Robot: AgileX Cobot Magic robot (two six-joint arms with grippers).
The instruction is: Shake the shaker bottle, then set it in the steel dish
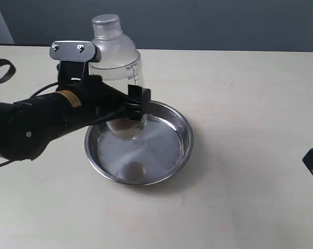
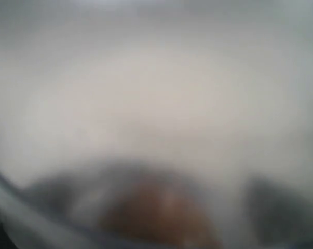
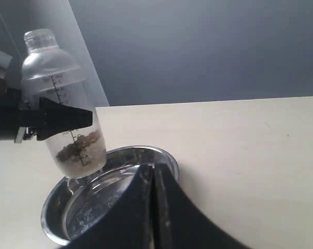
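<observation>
Holding the clear plastic shaker bottle (image 1: 117, 57) upright over the ten-o'clock part of the round shiny steel dish (image 1: 189, 139), the left tool (image 1: 131, 106) clamps its waist. Placing seems in hand: lower, then release. The right tool (image 3: 153, 207) sits closed, empty.

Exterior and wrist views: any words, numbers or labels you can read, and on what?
None reads clearly.
Shaker bottle: printed measuring scale with numerals, too small to read.
Yellow sticker on the left arm: dark print, blurred.
Left wrist view: all blur, no text.
</observation>
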